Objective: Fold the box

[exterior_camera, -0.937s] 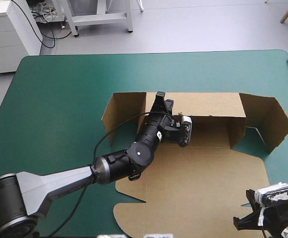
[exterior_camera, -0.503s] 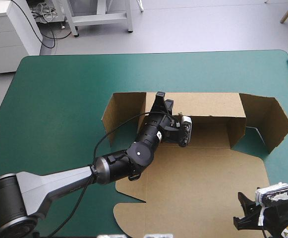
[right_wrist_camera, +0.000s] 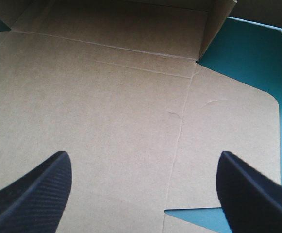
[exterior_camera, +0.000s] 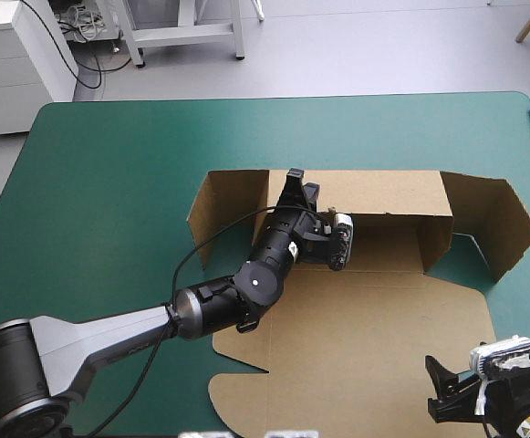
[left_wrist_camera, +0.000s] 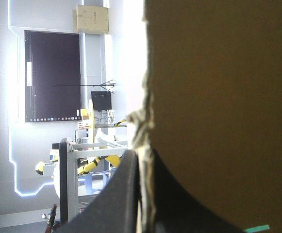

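**Tabletop job: one wall up, lots left to fold**

Close to us on the teal-green tabletop (exterior_camera: 109, 164), our right fingers (right_wrist_camera: 29, 194) are spread wide apart and hold nothing. They sit by the near right corner of the brown box (exterior_camera: 383, 310) and point across it. This near part of the box lies flat. We can see its fold lines, but they are not bent.

A bit farther on, our left arm reaches over the flat board to the far wall (exterior_camera: 383, 192). Our left fingers (left_wrist_camera: 119, 196) are pinched tight on the top edge of that wall, with the board between them.

The far wall stands up. A small flap (exterior_camera: 223, 210) at its left end stands up too. So does a bigger flap (exterior_camera: 511, 228) at its right end. Both are bent toward us.

We think the job has only just begun. One long wall is up. The big flat sheet is not lifted, the side walls are not up, and nothing is tucked in yet.
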### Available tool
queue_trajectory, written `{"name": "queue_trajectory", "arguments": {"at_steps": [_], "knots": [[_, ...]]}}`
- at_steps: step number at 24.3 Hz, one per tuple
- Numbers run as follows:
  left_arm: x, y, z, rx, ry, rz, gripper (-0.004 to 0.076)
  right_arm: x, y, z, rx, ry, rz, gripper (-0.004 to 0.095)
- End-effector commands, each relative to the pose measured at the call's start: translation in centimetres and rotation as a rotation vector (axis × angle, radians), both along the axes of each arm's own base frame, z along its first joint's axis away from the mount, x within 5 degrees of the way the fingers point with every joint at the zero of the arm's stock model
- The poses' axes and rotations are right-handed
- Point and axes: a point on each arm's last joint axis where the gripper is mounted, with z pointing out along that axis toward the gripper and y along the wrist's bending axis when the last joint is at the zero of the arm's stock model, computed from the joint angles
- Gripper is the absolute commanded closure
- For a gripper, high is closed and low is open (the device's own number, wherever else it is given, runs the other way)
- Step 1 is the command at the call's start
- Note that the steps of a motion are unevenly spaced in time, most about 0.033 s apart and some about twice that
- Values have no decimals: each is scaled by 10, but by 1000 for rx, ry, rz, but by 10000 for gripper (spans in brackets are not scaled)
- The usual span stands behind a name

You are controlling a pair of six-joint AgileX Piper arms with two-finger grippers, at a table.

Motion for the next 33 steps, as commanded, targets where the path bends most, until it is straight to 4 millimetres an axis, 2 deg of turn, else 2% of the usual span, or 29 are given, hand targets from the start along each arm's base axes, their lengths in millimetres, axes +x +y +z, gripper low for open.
{"name": "queue_trajectory", "arguments": {"at_steps": [1,3,4,8,9,12,16,18,19,22,28,33], "knots": [[-3,6,18,-63,-12,33,731,3,0,19,40,-107,-27,173],[-3,6,18,-63,-12,33,731,2,-4,40,41,-155,-76,173],[-3,6,18,-63,-12,33,731,4,-9,62,29,-185,-132,173],[-3,6,18,-64,-11,32,731,21,-18,101,-16,-167,-217,173],[-3,6,18,-63,-12,33,731,38,-20,118,-53,-137,-243,173],[-3,6,18,-64,-11,34,731,85,-20,149,-79,-73,-249,173],[-3,6,18,-64,-11,34,731,152,-18,176,-87,-26,-247,173],[-3,6,17,-67,-6,37,731,172,-18,184,-86,-22,-249,173],[-3,7,17,-70,-2,43,731,189,-17,185,-85,-1,-249,173],[-1,10,18,-164,25,116,731,227,-16,189,-87,42,-250,173],[2,15,20,-257,36,198,731,283,-14,196,-88,84,-257,173],[2,15,20,-275,43,205,731,327,-17,182,-89,150,-266,173]]}}
